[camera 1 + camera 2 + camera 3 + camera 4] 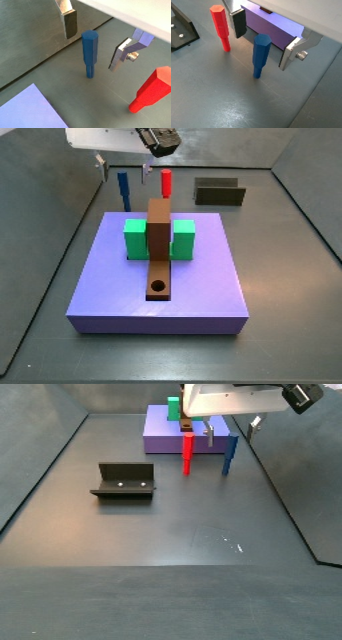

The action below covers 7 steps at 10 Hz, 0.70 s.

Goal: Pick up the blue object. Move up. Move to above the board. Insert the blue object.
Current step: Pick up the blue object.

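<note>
The claw (261, 40) hangs low over the grey counter (231, 100) with its fingers pointing down, straddling the top of the blue peg (258, 55). In both wrist views one silver finger (67, 22) stands on one side of the peg and the other (121, 54) on the opposite side, each with a clear gap to the peg, so the claw is spread wide and grips nothing. The peg stands upright on the counter, free of the fingers.

The red peg (220, 28) stands upright near the blue one, outside the claw. In a side view the white arm housing (114, 138) sits above both pegs, behind the purple slab (160, 278). The brown board (159, 248) lies along the slab between green blocks (135, 238), its hole (159, 286) near the front end. The fixture (123, 480) stands well apart from the pegs.

No writing can be read on anything.
</note>
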Motion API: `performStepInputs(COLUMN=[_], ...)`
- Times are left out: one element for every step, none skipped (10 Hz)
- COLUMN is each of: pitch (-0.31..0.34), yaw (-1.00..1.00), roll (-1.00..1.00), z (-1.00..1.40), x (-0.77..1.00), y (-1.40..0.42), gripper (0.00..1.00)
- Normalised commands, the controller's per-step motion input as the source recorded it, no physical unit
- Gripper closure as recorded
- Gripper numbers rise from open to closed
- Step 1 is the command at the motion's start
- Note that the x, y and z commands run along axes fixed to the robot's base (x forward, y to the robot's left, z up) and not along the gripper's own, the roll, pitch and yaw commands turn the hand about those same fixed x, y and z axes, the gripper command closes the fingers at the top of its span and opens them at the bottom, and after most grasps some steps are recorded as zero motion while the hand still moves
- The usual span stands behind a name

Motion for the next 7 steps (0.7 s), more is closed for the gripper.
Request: performStepInputs(pitch=[0.000,0.000,0.000,0.000,-0.003,0.000,0.000], yaw=[0.00,0.00,0.00,0.00,0.00,0.00,0.00], roll=[0.00,0.00,-0.02,-0.03,-0.02,0.00,0.00], z=[0.00,0.00,0.00,0.00,0.00,0.00,0.00], x=[0.00,0.00,0.00,0.00,0.00,0.00,0.00], y=[0.02,0.03,0.09,0.07,0.00,0.00,0.00], gripper=[0.00,0.00,0.00,0.00,0.00,0.00,1.00])
